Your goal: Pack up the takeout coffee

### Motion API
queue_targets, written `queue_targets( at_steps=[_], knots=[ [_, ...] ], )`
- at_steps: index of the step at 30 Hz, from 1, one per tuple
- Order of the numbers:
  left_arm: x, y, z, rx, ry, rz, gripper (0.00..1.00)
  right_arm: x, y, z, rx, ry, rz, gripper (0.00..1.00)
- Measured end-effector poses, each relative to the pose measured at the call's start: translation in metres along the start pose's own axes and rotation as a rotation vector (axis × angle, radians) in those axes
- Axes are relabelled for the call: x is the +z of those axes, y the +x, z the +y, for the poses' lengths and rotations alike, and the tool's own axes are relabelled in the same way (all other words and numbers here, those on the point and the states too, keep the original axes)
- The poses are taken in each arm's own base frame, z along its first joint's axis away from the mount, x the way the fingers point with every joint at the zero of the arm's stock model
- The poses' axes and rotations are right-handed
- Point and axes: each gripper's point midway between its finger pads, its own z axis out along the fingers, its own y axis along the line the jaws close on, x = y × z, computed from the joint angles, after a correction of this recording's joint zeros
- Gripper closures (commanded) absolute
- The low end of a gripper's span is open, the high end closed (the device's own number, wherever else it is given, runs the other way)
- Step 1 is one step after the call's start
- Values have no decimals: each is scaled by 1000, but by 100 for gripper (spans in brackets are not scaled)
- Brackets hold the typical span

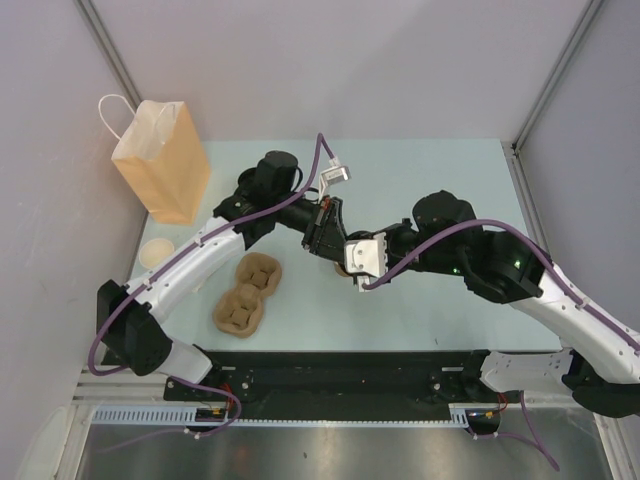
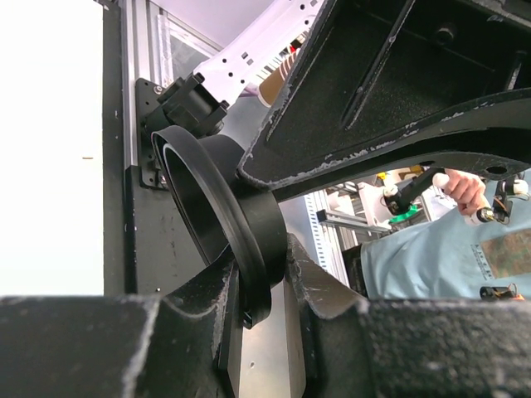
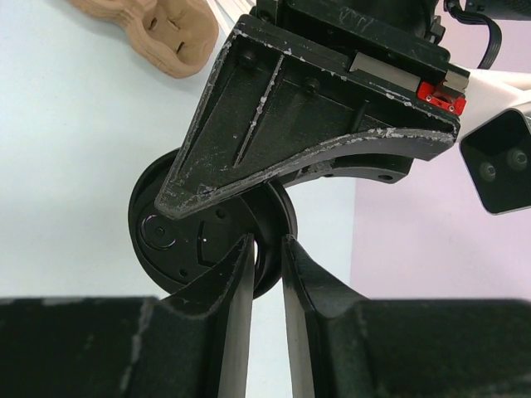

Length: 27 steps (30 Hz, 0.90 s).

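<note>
A round black lid [image 3: 178, 240] hangs above the table at mid-table, tilted on edge. My right gripper [image 3: 267, 242] is part open around its rim, and its top face is toward that camera. My left gripper [image 2: 259, 249] is shut on the lid [image 2: 211, 199], at another part of the rim; its hollow underside shows in the left wrist view and no cup sits in it. From above, the left gripper [image 1: 327, 240] and the right gripper [image 1: 350, 262] meet nose to nose. The takeout coffee is hidden; only a brown patch [image 1: 340, 268] peeks from under the grippers, and I cannot tell what it is.
A tan paper bag [image 1: 160, 160] with white handles stands upright at the back left. A lidless tan cup with a cream top [image 1: 157, 252] sits at the left edge. A brown pulp cup carrier [image 1: 248, 290] lies left of the grippers.
</note>
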Motion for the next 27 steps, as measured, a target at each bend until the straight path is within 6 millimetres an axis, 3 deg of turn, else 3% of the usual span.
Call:
queue_targets(
  at_steps=[20, 23, 27],
  knots=[
    [2, 2, -2, -13, 37, -9, 90, -5, 5, 3, 1, 14, 12, 74],
    [2, 0, -3, -14, 39, -12, 90, -4, 4, 1, 1, 22, 6, 77],
    [2, -2, -4, -5, 40, -16, 90, -3, 3, 0, 1, 26, 4, 92]
  ],
)
